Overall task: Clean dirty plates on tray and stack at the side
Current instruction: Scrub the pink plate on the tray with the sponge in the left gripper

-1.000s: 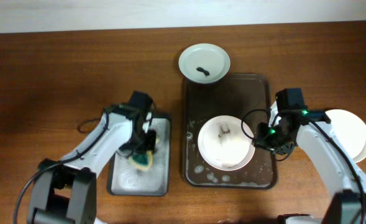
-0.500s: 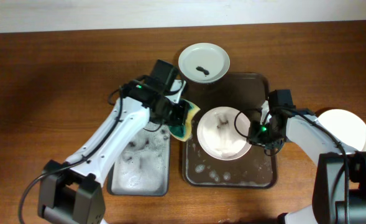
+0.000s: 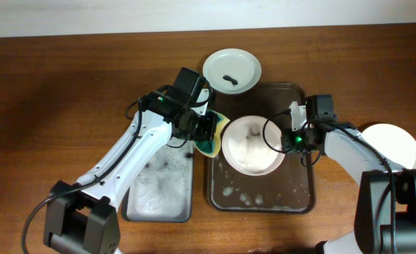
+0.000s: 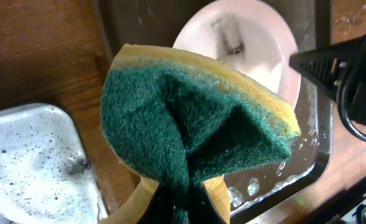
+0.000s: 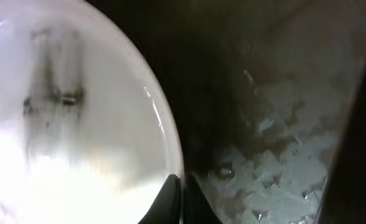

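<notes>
A whitish plate (image 3: 251, 146) with a dark smudge lies on the dark brown tray (image 3: 298, 185). My right gripper (image 3: 287, 140) is shut on its right rim, seen up close in the right wrist view (image 5: 181, 198), where the plate (image 5: 64, 112) fills the left. My left gripper (image 3: 205, 132) is shut on a green and yellow sponge (image 3: 212, 143), held at the plate's left edge. The sponge (image 4: 195, 124) fills the left wrist view, with the plate (image 4: 257, 56) behind it. A second smudged plate (image 3: 232, 70) sits at the tray's far edge. A clean white plate (image 3: 397, 148) lies on the tabletop at the right.
A grey metal tray (image 3: 159, 190) with soap suds lies left of the brown tray, under my left arm; it also shows in the left wrist view (image 4: 27, 162). Suds and water drops cover the brown tray's front part (image 5: 282, 137). Bare wood tabletop (image 3: 52, 106) lies at the far left.
My left gripper has carried the sponge from the grey tray up and right to the plate's left edge. My right gripper and the plate have shifted slightly left and back.
</notes>
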`<state>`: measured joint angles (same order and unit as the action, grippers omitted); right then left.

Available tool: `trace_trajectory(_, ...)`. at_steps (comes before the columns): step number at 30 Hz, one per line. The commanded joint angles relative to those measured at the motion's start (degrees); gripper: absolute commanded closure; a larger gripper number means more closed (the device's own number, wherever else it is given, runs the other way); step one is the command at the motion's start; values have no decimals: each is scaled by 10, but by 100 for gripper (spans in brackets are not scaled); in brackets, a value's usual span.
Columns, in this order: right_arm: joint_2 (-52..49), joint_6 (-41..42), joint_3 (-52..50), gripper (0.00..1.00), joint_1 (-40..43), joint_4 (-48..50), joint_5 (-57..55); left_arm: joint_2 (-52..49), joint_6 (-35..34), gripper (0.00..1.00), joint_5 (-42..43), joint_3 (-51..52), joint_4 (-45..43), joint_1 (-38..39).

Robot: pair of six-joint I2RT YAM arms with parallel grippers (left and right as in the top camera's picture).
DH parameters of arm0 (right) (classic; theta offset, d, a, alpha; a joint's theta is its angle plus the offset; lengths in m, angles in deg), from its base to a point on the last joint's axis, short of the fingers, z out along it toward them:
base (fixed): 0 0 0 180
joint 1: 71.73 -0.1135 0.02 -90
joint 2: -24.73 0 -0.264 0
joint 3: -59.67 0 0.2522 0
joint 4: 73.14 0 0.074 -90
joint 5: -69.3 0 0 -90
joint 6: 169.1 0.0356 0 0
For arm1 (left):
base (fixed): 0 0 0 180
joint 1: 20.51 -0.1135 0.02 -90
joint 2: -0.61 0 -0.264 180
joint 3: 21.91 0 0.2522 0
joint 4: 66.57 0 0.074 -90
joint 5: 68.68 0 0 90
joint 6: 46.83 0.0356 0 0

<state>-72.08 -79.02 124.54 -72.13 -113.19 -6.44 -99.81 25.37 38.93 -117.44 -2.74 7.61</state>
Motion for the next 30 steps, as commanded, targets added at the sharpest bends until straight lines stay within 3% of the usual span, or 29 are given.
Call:
trace_trajectory(1, -12, 59, -2, 96, -3, -25, -8, 0, -10, 100, 7, -8, -8, 0)
trace_trajectory(5, -12, 94, -22, 96, -4, -91, -8, 0, -10, 100, 7, -8, -8, 0)
trace_trajectory(6, -12, 77, -37, 67, -3, -63, -14, 0, -10, 100, 7, -8, -8, 0)
trace_trajectory(7, -12, 77, -44, 67, -3, -44, -14, 0, -10, 100, 7, -8, -10, 0)
trace_trajectory(10, -12, 77, -59, 75, -3, -4, -14, 0, -10, 100, 7, -8, -19, 8)
trace_trajectory(11, -12, 78, -62, 94, -3, 1, -14, 0, -10, 100, 6, -8, -28, 15)
trace_trajectory(12, -12, 78, -62, 96, -3, -1, -12, -2, -10, 100, 6, -8, -34, 22)
trace_trajectory(15, -12, 79, -62, 96, -3, -21, -7, -22, -12, 100, 6, -8, -62, 46)
trace_trajectory(19, -12, 77, -62, 96, -3, -47, -7, -90, -80, 100, 19, -8, -102, 79)
trace_trajectory(27, -12, 77, -62, 96, -3, -63, -8, -209, -163, 100, 176, -8, -245, 114)
trace_trajectory(30, -12, 77, -62, 96, -3, -63, -7, -236, -175, 100, 190, -8, -288, 133)
